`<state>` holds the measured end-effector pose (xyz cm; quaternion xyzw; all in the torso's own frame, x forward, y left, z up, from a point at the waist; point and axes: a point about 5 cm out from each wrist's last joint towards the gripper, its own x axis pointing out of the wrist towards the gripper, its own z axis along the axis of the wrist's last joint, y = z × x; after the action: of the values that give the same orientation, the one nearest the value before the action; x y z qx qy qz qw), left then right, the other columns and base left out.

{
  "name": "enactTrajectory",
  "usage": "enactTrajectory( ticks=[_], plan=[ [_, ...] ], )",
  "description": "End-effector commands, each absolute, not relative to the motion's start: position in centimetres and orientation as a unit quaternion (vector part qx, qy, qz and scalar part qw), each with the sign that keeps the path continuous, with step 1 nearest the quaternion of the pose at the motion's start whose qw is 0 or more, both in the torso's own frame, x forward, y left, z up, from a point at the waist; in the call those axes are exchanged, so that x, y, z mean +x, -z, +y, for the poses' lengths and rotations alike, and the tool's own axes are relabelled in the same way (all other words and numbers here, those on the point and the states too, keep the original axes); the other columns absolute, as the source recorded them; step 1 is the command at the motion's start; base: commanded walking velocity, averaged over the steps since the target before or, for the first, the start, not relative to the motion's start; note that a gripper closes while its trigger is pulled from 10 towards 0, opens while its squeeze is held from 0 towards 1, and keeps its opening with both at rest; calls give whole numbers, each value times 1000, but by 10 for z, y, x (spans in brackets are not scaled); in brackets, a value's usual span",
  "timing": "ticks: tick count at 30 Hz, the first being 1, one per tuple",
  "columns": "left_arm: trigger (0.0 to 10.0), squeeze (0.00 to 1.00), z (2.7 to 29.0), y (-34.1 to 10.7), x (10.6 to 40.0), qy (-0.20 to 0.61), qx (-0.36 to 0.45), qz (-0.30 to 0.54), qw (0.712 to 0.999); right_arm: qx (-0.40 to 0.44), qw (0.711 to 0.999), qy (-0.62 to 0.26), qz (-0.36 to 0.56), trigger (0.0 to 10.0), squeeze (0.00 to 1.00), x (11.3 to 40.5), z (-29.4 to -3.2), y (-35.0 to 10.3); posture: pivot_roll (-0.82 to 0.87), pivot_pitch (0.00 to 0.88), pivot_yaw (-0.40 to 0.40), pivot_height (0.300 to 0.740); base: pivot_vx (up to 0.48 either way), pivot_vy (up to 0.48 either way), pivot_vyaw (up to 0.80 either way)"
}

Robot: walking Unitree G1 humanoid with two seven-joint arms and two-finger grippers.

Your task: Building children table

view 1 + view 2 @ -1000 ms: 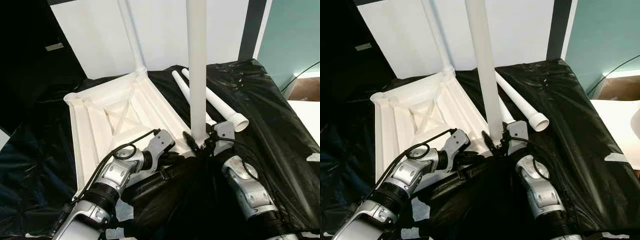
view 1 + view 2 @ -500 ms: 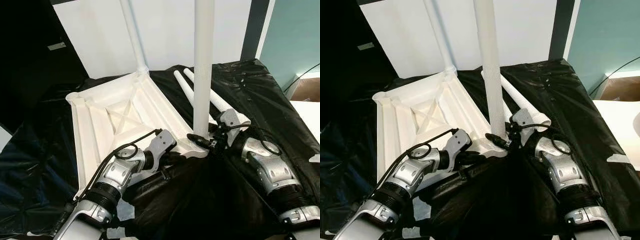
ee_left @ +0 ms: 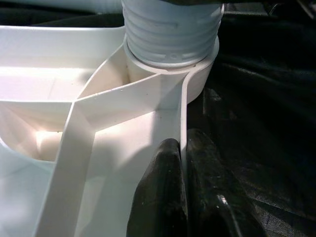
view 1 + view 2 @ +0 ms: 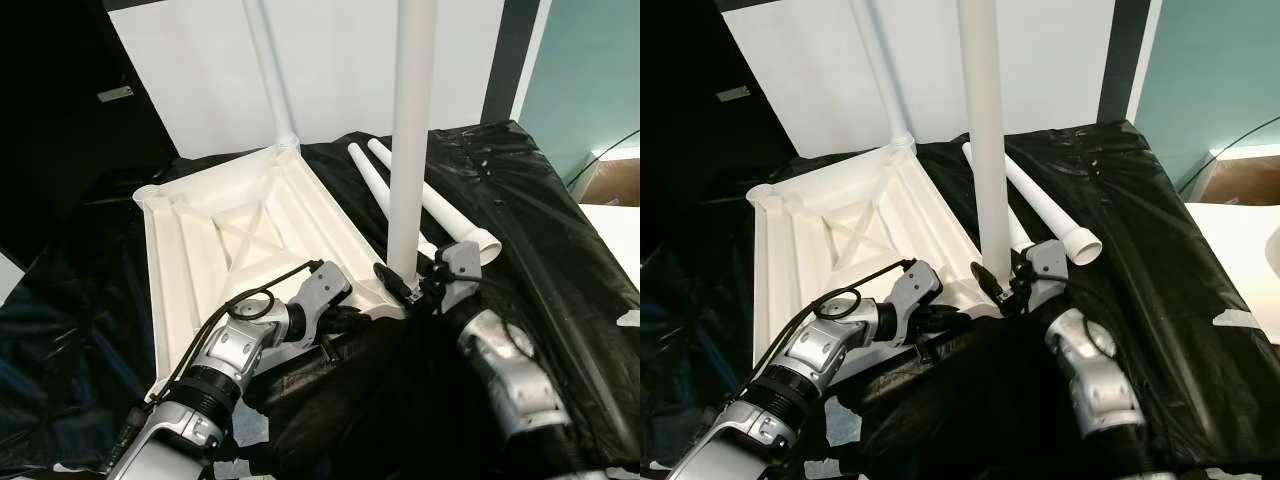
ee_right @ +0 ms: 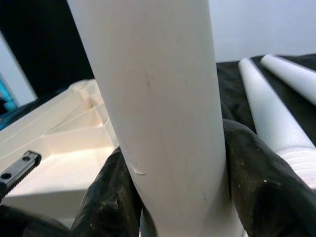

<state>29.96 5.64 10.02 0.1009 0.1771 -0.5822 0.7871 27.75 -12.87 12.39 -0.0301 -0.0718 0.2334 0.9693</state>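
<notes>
Right arm swung back, right claw [image 4: 409, 285] clamping upright leg [image 4: 411, 150]

My head views are bright and sharp; even light falls on the white tabletop [image 4: 240, 225], and the black sheet [image 4: 520, 190] beside it glints. Left of the tabletop lies deep shadow. Against the upright leg [image 5: 153, 98], my wrist view stays clear.
</notes>
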Motion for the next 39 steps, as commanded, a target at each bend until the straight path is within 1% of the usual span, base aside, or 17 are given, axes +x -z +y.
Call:
enactTrajectory(
  ticks=[1,5,6,7,11,12,15,16,17,27,28,30,31,33,36,38,39],
  plan=[
    [10000,0,61,-78,292,570,79,223,787,-18,971,-229,-59,0,0,273,-124,-115,-52,0,109,740,0,0,0],
    [10000,0,62,-78,292,570,79,224,787,-23,974,-214,-64,0,0,277,-128,-119,-54,0,110,740,0,0,0],
    [10000,0,62,-78,292,569,80,224,787,-33,973,-221,-64,3137,0,277,-126,-120,-52,0,107,740,0,0,0],
    [10000,0,62,-78,292,568,80,225,787,-52,972,-221,-58,10000,0,277,-125,-118,-52,0,107,740,0,0,0],
    [10000,0,63,-77,292,566,79,225,789,-70,972,-219,-53,10000,0,276,-125,-115,-52,0,107,740,0,0,0],
    [10000,0,63,-77,291,566,78,226,789,-58,969,-234,-53,10000,1000,276,-128,-115,-51,0,100,740,0,0,0],
    [10000,0,63,-76,291,565,77,226,790,-62,960,-266,-54,10000,1000,278,-133,-117,-55,0,100,740,0,0,0],
    [10000,0,62,-76,291,565,77,226,790,-71,952,-293,-50,10000,247,281,-136,-119,-55,0,100,740,0,0,0],
    [10000,0,62,-75,291,565,77,226,789,-80,944,-318,-44,10000,0,283,-138,-121,-59,0,99,740,0,0,0],
    [10000,0,60,-75,291,566,78,225,789,-118,901,-416,-27,10000,0,295,-152,-132,-59,0,97,740,0,0,0],
    [10000,0,60,-75,290,566,78,225,789,-123,893,-433,-17,2667,0,297,-154,-133,-58,0,96,740,0,0,0],
    [10000,0,60,-74,290,566,78,226,789,-125,887,-445,-11,2667,0,299,-157,-134,-58,0,96,740,0,0,0],
    [10000,0,60,-74,290,566,78,226,789,-125,877,-464,9,0,0,299,-159,-133,-57,0,96,740,0,0,0],
    [10000,0,60,-74,290,566,78,226,789,-124,865,-484,30,0,0,300,-161,-131,-57,0,96,740,0,0,0],
    [10000,0,60,-74,290,565,78,226,789,-108,867,-484,42,0,0,299,-162,-128,-56,0,95,740,0,0,0],
    [10000,0,60,-74,290,565,78,226,790,-91,874,-475,43,0,0,294,-158,-123,-51,0,90,740,0,0,0],
    [10000,0,61,-74,290,563,77,225,791,-83,899,-431,11,0,0,291,-154,-121,-49,0,87,740,0,0,0]
  ],
)
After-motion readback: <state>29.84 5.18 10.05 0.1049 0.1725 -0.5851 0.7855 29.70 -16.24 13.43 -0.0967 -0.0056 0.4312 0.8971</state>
